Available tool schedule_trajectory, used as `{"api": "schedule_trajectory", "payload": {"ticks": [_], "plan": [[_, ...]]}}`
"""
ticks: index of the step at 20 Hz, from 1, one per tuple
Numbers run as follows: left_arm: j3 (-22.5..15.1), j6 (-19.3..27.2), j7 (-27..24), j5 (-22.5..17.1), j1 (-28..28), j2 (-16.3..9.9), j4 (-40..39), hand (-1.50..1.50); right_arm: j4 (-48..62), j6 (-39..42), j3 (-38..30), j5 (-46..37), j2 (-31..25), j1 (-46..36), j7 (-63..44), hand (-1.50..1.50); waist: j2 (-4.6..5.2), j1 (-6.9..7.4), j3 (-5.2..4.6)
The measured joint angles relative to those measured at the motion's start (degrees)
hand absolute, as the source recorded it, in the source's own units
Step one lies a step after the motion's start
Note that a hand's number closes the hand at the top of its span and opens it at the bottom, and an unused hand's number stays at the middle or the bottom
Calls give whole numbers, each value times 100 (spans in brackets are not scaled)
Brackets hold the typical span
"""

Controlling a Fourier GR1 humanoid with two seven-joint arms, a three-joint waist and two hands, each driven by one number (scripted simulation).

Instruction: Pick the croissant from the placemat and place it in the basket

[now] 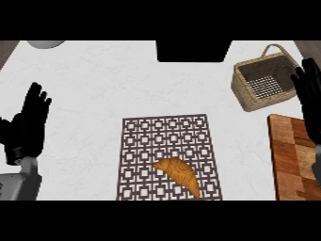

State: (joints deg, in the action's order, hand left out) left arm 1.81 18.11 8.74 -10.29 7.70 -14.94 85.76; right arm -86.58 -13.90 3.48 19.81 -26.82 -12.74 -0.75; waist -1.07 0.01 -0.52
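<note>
While both hands hang clear of everything, scene reads left to right. Far left of frame: left hand (25, 123) open, fingers straight and up, thumb spread, holding nothing, over pale counter (107, 84). Centre, lower half: brown patterned placemat (170, 136) flat on counter; croissant (180, 175) lying on its lower part, toward bottom edge. Upper right: wicker basket (246, 94), handle up. Right edge: right hand (318, 108) open, fingers straight, beside basket, above wooden cutting board (291, 160) at lower right.
</note>
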Motion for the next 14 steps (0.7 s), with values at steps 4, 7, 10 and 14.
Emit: {"api": "schedule_trajectory", "payload": {"ticks": [4,7,10,14], "plan": [[-129,-175,-345,20,-33,98,157,0,-193,794,314,343,188,-5,145,150,66,56,37],[-393,-331,-534,79,-1,198,340,0,-462,1698,893,563,375,-129,369,150,73,157,57],[-596,-449,-651,85,-69,313,438,0,-916,2306,1807,312,650,-71,686,-150,57,163,54],[-740,-449,-741,149,-349,401,681,0,-1575,1659,2953,-755,1124,515,569,-150,46,43,48]]}}
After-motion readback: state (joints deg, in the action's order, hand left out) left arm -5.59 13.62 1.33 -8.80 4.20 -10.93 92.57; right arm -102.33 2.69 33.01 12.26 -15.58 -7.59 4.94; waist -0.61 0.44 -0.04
